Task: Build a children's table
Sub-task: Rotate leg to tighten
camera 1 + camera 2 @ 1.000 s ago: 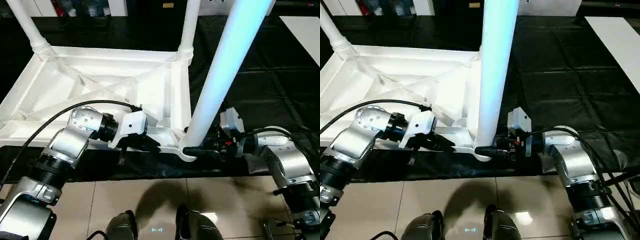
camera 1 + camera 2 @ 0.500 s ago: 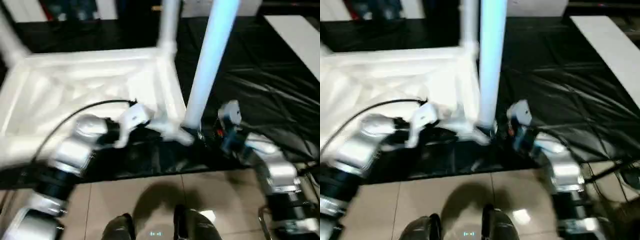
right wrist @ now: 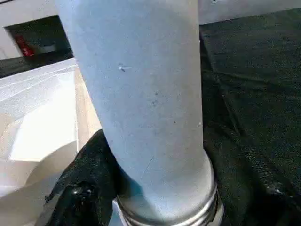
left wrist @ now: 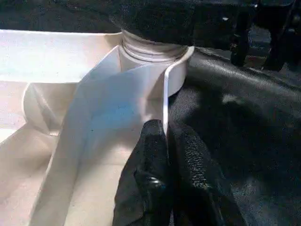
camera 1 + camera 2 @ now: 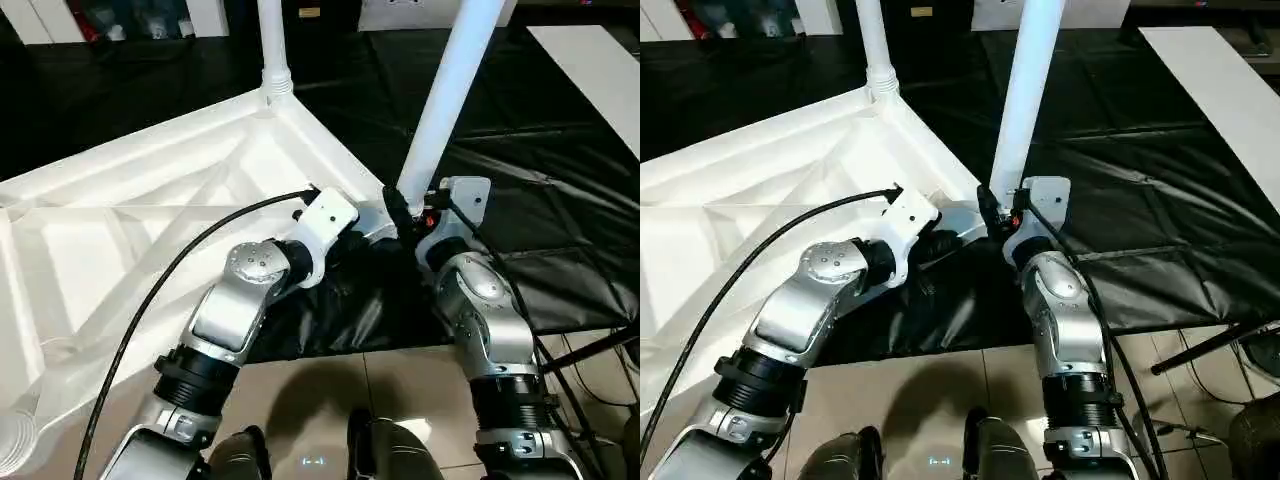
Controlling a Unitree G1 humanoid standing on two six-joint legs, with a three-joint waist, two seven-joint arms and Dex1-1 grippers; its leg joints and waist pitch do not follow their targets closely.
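Observation:
The children's table lies upside down on the black cover, its white ribbed top (image 5: 130, 230) turned at an angle. One white leg (image 5: 272, 50) stands in the far corner socket. A second leg (image 5: 452, 90) stands in the near corner socket, and my right gripper (image 5: 400, 212) is shut around its base. In the right wrist view this leg (image 3: 146, 94) sits between the two black fingers (image 3: 82, 190). My left gripper (image 5: 362, 238) is shut on the top's thin rim (image 4: 165, 108) just beside that socket, fingers (image 4: 151, 174) pinched together on it.
The black-covered worktable (image 5: 560, 180) stretches to the right and back. The top's open left corner socket (image 5: 15, 440) hangs past the worktable's front edge over the tiled floor (image 5: 330, 380). A white board (image 5: 600, 60) lies at the far right. A black rod (image 5: 590, 350) crosses low right.
The table top has swung round on the worktable with both grippers still holding it. The gripped corner has moved away from me, and the left end now overhangs the floor.

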